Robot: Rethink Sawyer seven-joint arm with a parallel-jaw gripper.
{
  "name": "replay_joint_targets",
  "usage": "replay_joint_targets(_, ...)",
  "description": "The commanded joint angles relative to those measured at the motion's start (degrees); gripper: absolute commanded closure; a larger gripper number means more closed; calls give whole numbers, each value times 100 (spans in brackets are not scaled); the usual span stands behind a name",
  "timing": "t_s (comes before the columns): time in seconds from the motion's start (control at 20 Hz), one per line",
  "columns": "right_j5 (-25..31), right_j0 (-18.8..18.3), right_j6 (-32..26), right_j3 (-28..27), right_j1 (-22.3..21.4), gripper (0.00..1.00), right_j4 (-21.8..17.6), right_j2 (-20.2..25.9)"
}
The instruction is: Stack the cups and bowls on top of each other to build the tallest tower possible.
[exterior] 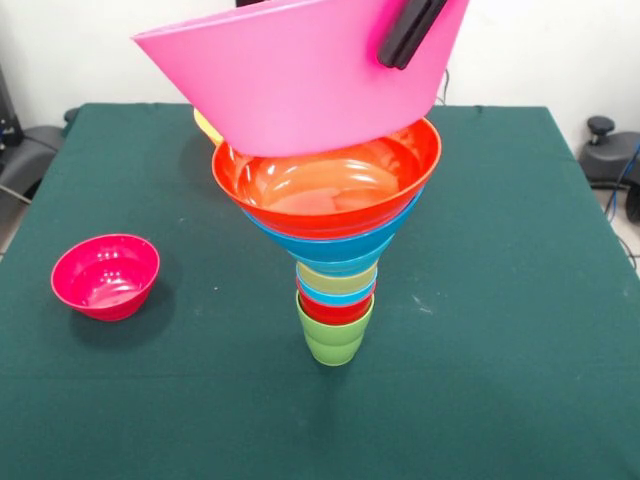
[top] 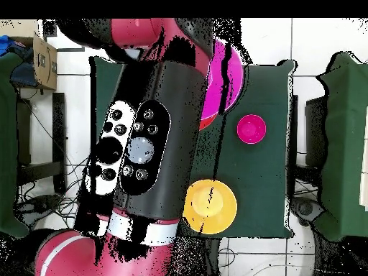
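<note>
The tower point(exterior: 335, 270) stands mid-table. A lime green cup point(exterior: 333, 338) is its base, with red, light blue and yellowish cups nested above it. Blue bowls follow, and a wide red-orange bowl point(exterior: 320, 185) sits on top. A large pink bowl point(exterior: 290, 85) hangs tilted just over that bowl, its low edge at the rim. My gripper point(exterior: 400, 45) is shut on the pink bowl's wall, with one black finger showing outside it. From overhead the arm hides the tower, and only part of the pink bowl point(top: 233, 72) shows.
A small magenta bowl point(exterior: 105, 277) point(top: 251, 129) sits upright on the green table point(exterior: 520, 300), left of the tower. A yellow-orange bowl point(top: 210, 206) rests behind the tower, a sliver of it point(exterior: 205, 127) visible in front view. My arm point(top: 144, 144) spans the table overhead.
</note>
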Motion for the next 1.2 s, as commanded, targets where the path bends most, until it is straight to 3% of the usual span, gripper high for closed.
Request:
replay_joint_targets(0.05, -164, 125, -1996, 772, -195, 100, -491, 871)
replay_joint_targets(1.2, 215, 146, -2520, 1047, -321, 100, -580, 1115)
